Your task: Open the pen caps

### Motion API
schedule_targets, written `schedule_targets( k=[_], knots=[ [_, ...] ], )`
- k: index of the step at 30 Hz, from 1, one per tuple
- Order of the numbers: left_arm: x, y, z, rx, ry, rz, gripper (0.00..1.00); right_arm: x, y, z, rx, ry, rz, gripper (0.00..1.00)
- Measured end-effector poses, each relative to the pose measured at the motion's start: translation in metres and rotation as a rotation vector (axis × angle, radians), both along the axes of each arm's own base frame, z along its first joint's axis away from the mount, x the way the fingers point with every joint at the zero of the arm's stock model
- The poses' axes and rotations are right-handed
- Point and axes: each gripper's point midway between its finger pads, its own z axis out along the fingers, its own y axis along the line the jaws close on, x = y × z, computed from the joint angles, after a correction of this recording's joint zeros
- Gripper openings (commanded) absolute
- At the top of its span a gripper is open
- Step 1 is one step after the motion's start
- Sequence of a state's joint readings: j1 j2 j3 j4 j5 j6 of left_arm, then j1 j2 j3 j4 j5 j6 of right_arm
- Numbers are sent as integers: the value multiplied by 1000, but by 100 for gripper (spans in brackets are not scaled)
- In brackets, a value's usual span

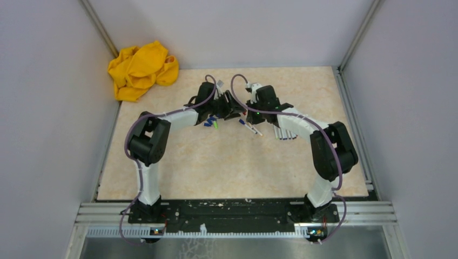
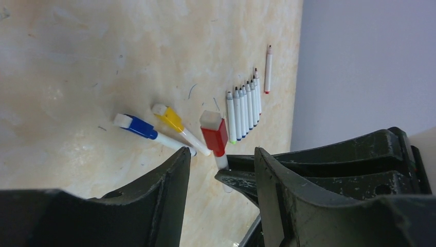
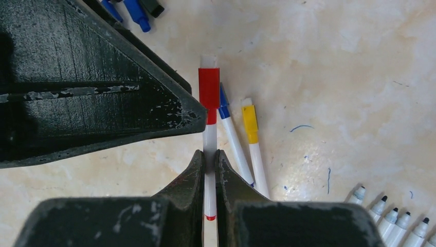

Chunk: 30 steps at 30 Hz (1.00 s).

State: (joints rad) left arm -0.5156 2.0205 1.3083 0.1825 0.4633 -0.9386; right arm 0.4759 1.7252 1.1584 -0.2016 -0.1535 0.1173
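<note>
Right claw [image 3: 210,159]: clamped tight on the white pen barrel [image 3: 209,141], just under its cap.
Red cap [image 3: 209,95]: seated on that barrel, pointing to 12 o'clock in the right wrist view.
Left claw [image 2: 222,152]: jaws apart, one on each side of the red cap; one finger [image 3: 154,108] seems to touch the cap's lower end from 9 o'clock, though the angle leaves this unsure.
Blue cap [image 3: 223,105], yellow cap [image 3: 250,122]: on their pens, lying on the bench [image 1: 227,162] at 3 o'clock of the held pen.
Loose blue caps [image 3: 138,9]: at 11 o'clock.
Uncapped pens [image 3: 391,216]: a row at 5 o'clock.
Yellow cloth [image 1: 141,70]: the bench's 11 o'clock corner.
</note>
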Motion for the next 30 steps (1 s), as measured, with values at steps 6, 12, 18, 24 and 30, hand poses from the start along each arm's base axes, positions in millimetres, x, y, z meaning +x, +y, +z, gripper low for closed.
schedule_targets(
  k=[6,12,18,24,30],
  knots=[
    [1,-4,5,-32,2,-1,53,-2,7,3,42,9,13,0],
    [2,-5,7,-45,2,4,48,-1,13,8,74,3,23,0],
    [4,-5,7,-50,7,17,38,-5,15,8,89,11,31,0],
    [5,-4,7,-52,5,28,28,-9,14,13,99,2,32,0],
    [7,-6,11,-68,-8,31,7,-9,14,19,113,-9,32,0]
  ],
)
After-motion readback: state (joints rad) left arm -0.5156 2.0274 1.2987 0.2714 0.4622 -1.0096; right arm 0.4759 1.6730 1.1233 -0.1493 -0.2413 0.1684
